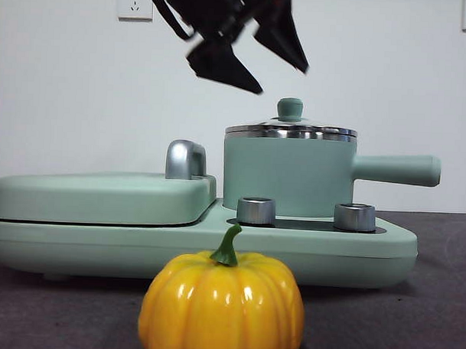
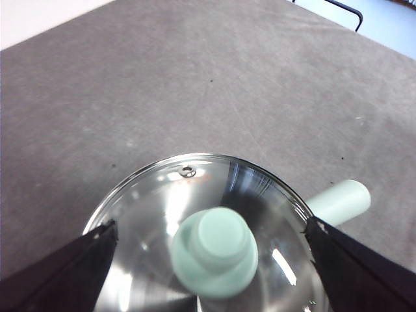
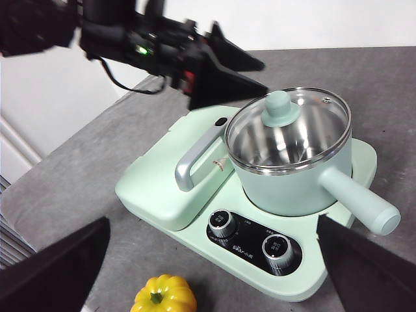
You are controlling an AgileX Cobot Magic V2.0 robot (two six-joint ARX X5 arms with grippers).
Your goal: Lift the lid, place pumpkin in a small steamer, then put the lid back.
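Front view shows my left gripper (image 1: 256,68) hanging above the lid (image 1: 290,129), jaws spread wide and holding nothing. I see the lid seated on the small steamer (image 1: 286,176), which stands on the right end of the green cooker base (image 1: 368,248), behind its two knobs (image 1: 256,210). The pumpkin (image 1: 222,308) sits on the table by its near edge, apart from the base. My right gripper (image 3: 208,266) waits high, jaws released and empty.

The left gripper (image 3: 250,75) is matte black, its two jaws tapering to sharp triangular points above the lid (image 3: 289,123). Behind them the black wrist carries a looping black cable, a small green light and a red patch. The right gripper (image 3: 208,260) shows only two flat black wedges.
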